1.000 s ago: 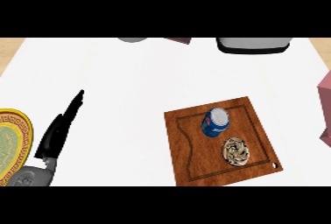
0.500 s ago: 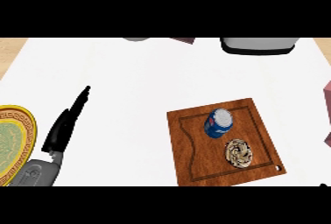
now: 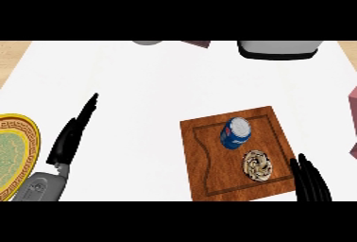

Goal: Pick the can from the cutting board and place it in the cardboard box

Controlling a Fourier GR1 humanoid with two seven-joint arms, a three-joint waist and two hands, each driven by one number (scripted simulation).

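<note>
In the head view, the can stood upright on the upper middle of the board at the lower right of the frame, a round patterned pastry-like thing just below it on the same board and not touching it as far as could be told. The right hand showed at the lower right edge, its fingers straight and close together, pointing up over the board's lower right corner, apart from the can and holding nothing. The left hand stood at the left of the frame, fingers straight and pressed together, resting open beside a gold-rimmed plate cut by the left edge. By my judgement the step in hand was the reach toward the can, with the grasp not yet made; the next move would call for bringing the right hand up and left past the pastry, spreading the fingers round the can's body without nudging it over, then lifting it toward the box. The box itself was hard to make out: a reddish-brown shape cut off at the right edge might be it, but too little showed to say. The right palm and thumb were hidden below the frame. A dark grey object and small scraps at the top edge were cut off and could not be named.
</note>
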